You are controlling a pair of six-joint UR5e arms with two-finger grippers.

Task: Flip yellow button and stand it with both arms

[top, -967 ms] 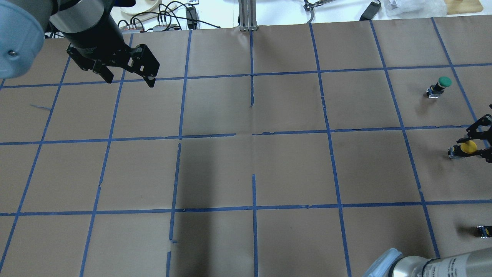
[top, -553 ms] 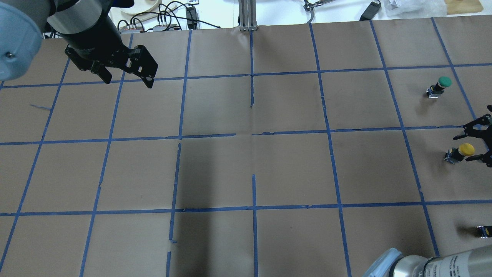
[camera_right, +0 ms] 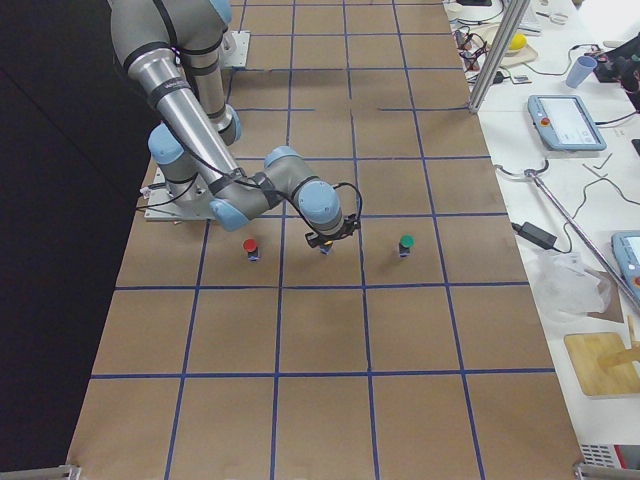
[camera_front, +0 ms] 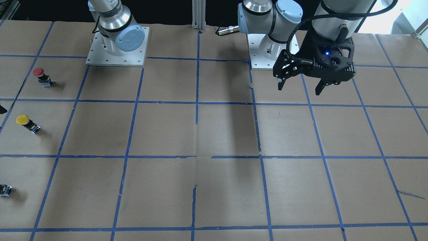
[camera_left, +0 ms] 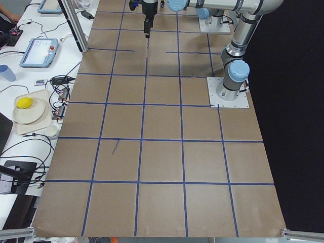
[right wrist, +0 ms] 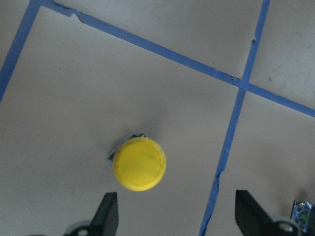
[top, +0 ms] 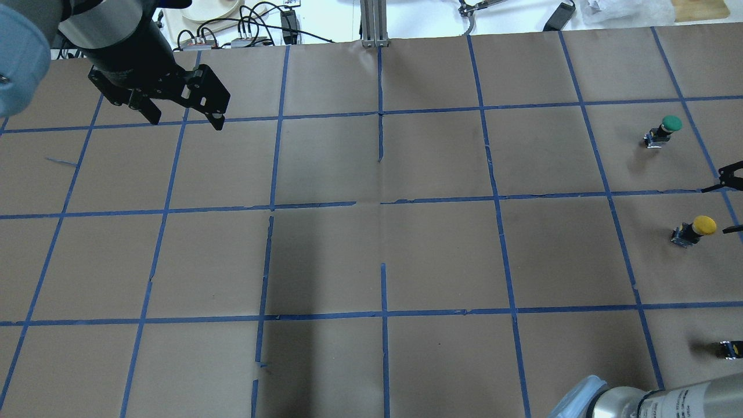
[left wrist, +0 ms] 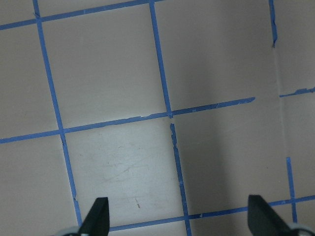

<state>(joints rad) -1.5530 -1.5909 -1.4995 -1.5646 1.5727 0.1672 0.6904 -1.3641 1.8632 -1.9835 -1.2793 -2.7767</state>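
Currently your yellow button (right wrist: 139,163) stands cap-up on the table (top: 441,255), out at 3 o'clock in the overhead view. The right gripper (right wrist: 177,216) hovers close by, jaws spread wide, holding nothing. The left gripper (top: 186,123), at 10 o'clock, is likewise wide apart and empty.

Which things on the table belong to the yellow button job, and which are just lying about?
For the job: yellow button; right gripper, open; left gripper, open.
Lying about: green button; red button.
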